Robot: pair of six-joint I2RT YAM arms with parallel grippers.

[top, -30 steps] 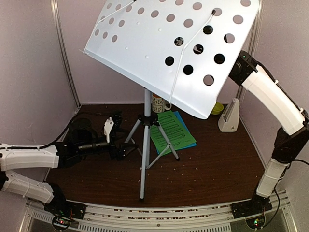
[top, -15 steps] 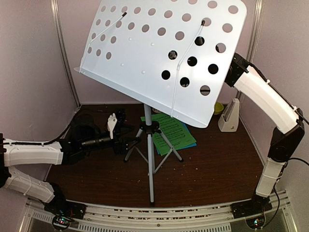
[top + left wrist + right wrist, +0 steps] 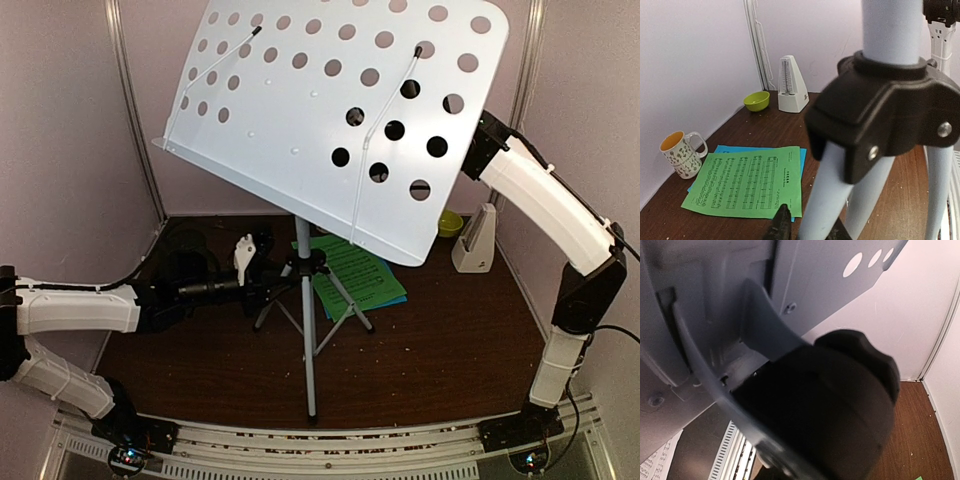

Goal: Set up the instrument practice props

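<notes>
The pale grey perforated music stand point(image 3: 320, 110) rises on its silver tripod point(image 3: 306, 330) mid-table. My left gripper point(image 3: 272, 275) reaches in from the left. In the left wrist view it point(image 3: 810, 231) is shut on a tripod leg point(image 3: 827, 195) just under the black hub point(image 3: 880, 125). My right arm point(image 3: 520, 190) goes up behind the desk, so its gripper is hidden from above. The right wrist view is filled by the stand's black knob point(image 3: 840, 405) and bracket point(image 3: 715, 300). Green music sheet point(image 3: 750, 180) lies on the blue one point(image 3: 740, 148). The white metronome point(image 3: 474, 240) stands at the back right.
A patterned mug point(image 3: 681, 154) stands by the back wall near the sheets. A small green bowl point(image 3: 452, 222) sits beside the metronome. Walls close in on the left, back and right. The tilted desk overhangs most of the table's back half.
The stand has swung more upright and its desk has shifted left with my right arm. My left gripper has moved right to the tripod and closed on a leg.
</notes>
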